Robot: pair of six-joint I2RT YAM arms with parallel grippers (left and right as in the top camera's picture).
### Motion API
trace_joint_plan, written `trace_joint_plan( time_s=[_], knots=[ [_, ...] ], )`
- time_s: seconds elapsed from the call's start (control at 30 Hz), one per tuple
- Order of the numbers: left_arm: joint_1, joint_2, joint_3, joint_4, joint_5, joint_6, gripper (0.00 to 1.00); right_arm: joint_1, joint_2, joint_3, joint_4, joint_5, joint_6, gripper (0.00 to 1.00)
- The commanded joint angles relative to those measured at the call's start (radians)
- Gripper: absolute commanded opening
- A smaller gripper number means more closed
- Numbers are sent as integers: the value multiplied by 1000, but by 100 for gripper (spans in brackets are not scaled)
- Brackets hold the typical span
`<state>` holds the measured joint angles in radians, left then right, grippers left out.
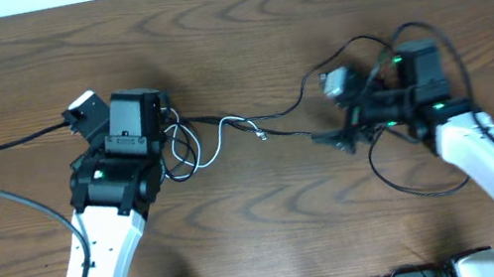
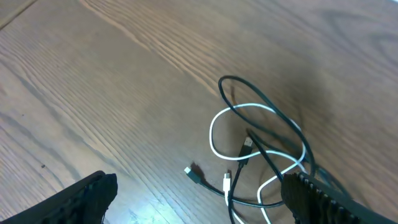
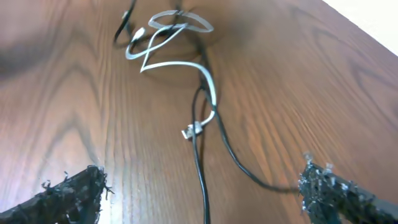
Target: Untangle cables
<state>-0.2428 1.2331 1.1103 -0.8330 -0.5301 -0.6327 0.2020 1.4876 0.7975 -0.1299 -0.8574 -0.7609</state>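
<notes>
White cord and black cords lie looped through each other left of the middle of the bench, close by our left claw, which hangs wide and empty. We judge them light, limp and a little slick, so one tugged strand will drag the rest. Rightward, a black strand and the white plug end trail toward our right claw, also spread wide and empty; we would pinch just behind that stiffer plug.

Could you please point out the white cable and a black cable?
white cable (image 2: 211, 134): left wrist view, left side of loop.
black cable (image 3: 199, 180): right wrist view, straight lower run.
</notes>
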Motion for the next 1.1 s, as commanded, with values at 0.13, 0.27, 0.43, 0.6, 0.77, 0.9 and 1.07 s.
trace_joint_plan(
  time_s=[0.13,0.27,0.43,0.6,0.77,0.9,1.07],
  knots=[
    [5,44,6,-4,-24,-16,90,182,39,6,68,292,-214,94],
    [5,47,6,-4,-24,-16,90,239,111,6,151,352,-254,89],
    [5,47,6,-4,-24,-16,90,279,212,6,311,351,-273,84],
    [5,46,6,-4,-24,-16,90,305,296,7,445,351,-273,85],
    [5,46,6,-4,-24,-16,90,329,377,7,541,351,-273,86],
    [5,47,6,-4,-24,-16,90,346,431,7,613,351,-273,85],
    [5,47,6,-4,-24,-16,90,372,478,8,673,351,-274,85]
  ],
)
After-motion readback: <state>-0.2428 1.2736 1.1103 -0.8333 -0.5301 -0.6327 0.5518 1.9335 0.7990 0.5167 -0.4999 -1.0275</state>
